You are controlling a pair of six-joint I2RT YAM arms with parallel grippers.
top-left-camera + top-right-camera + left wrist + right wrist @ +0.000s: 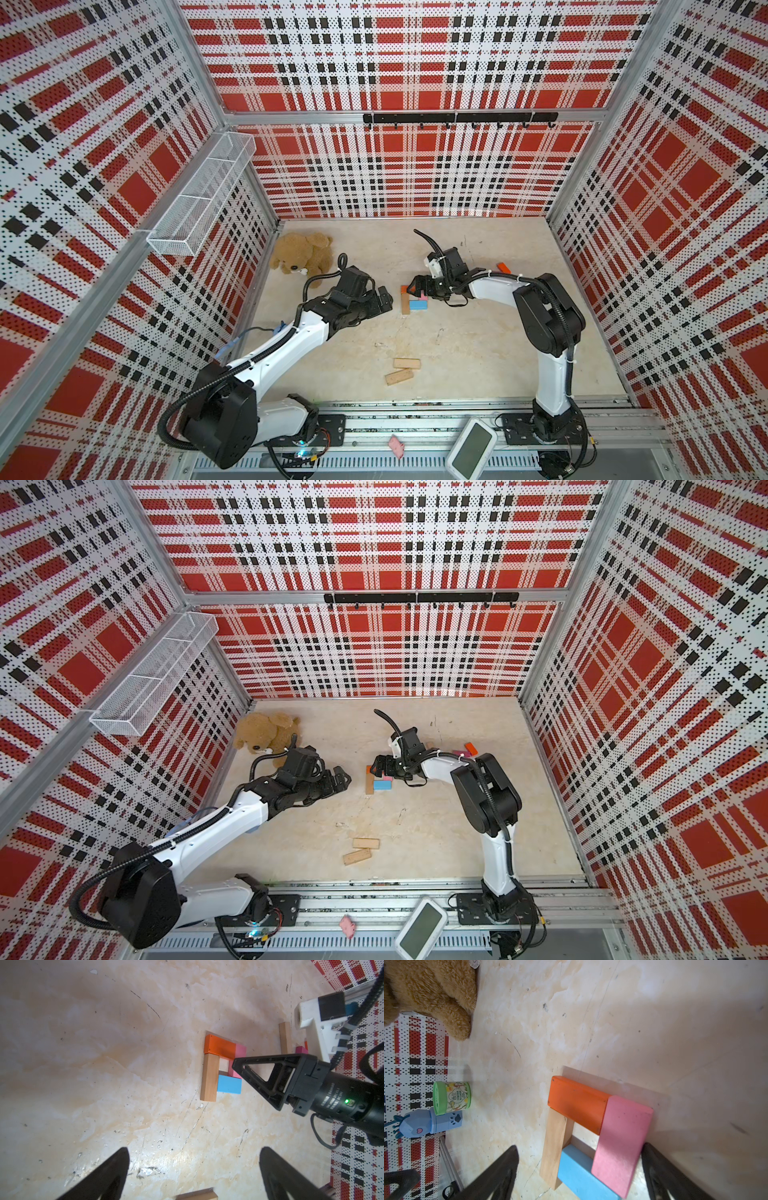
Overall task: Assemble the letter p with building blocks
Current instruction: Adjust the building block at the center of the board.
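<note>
Four building blocks lie joined in a loop at mid-table: orange (577, 1103), tan wood (554, 1147), light blue (577, 1174) and light pink (620, 1142); the loop also shows in a top view (413, 300). My right gripper (579, 1147) hovers over it, open; one finger (658, 1167) is close beside the pink block. My left gripper (385, 300) is open to the left of the loop, with bare table between its fingers (116, 1167). Two tan blocks (402, 370) lie near the front. An orange block (471, 748) and a magenta one (459, 754) lie behind the right arm.
A brown teddy bear (301, 257) sits at the back left. A green cylinder toy (451, 1098) and a blue toy (431, 1124) stand by the left wall. A white device (471, 453) and a pink piece (396, 446) lie on the front rail.
</note>
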